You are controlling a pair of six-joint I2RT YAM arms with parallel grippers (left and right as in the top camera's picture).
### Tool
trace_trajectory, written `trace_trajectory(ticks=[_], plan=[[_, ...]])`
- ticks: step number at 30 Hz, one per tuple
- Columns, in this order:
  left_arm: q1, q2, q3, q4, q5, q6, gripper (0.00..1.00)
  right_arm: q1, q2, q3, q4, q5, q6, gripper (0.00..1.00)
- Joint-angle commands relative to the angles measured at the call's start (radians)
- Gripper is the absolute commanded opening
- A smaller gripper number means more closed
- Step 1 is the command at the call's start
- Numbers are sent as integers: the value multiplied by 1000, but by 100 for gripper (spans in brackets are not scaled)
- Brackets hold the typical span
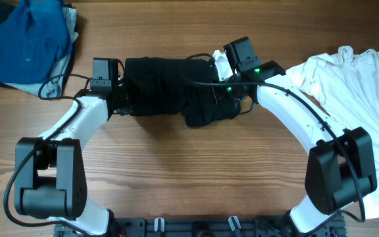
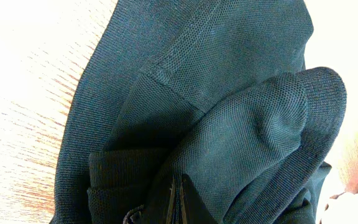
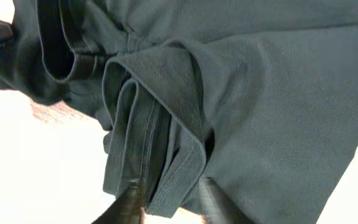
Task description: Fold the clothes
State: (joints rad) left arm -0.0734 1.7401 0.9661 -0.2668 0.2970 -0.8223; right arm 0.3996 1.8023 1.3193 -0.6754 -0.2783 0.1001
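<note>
Item 1: black T-shirt (image 1: 156, 85) — bunched on the table (image 1: 176, 164), just left of the white T-shirt (image 1: 360, 85), long axis running toward it.
Item 2: right gripper (image 3: 169, 208) — at the end nearer the white T-shirt, partly spread, stacked hem below its jaws.
Item 3: left gripper (image 2: 179, 202), at the end farther from the white T-shirt, pressed together; whether it has caught cloth, cannot tell.
Each arm is nearer 1 end.

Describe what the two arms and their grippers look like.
Left arm and right arm share one build: curved white links between bulky black joint housings, black cables running along them. Small green lights glow at the right wrist. Left gripper and right gripper have dark, slim fingers.
</note>
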Motion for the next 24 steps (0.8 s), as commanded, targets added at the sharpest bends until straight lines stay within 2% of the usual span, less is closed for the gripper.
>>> trace_trajectory(ticks=[1,2,4,5,6,10,14,20,24], plan=[[5,-10,4,-9,-9,6,4,-10,45,23,-7,13,4,75],[5,-10,4,-12,-7,6,4,-10,60,23,-16,13,4,81],[5,-10,4,-17,-1,7,4,-10,95,23,-27,4,5,79],[5,-10,4,-19,2,6,4,-10,107,23,-25,-10,4,85],[5,-10,4,-20,2,6,4,-10,121,23,-24,-23,4,87],[5,-10,4,-20,2,6,4,-10,153,23,-10,-56,3,81],[5,-10,4,-20,8,6,4,-10,153,34,19,-61,7,85],[5,-10,4,-19,17,6,4,-10,152,79,11,-97,8,83],[5,-10,4,-19,17,6,4,-10,152,130,-51,-96,8,80]])
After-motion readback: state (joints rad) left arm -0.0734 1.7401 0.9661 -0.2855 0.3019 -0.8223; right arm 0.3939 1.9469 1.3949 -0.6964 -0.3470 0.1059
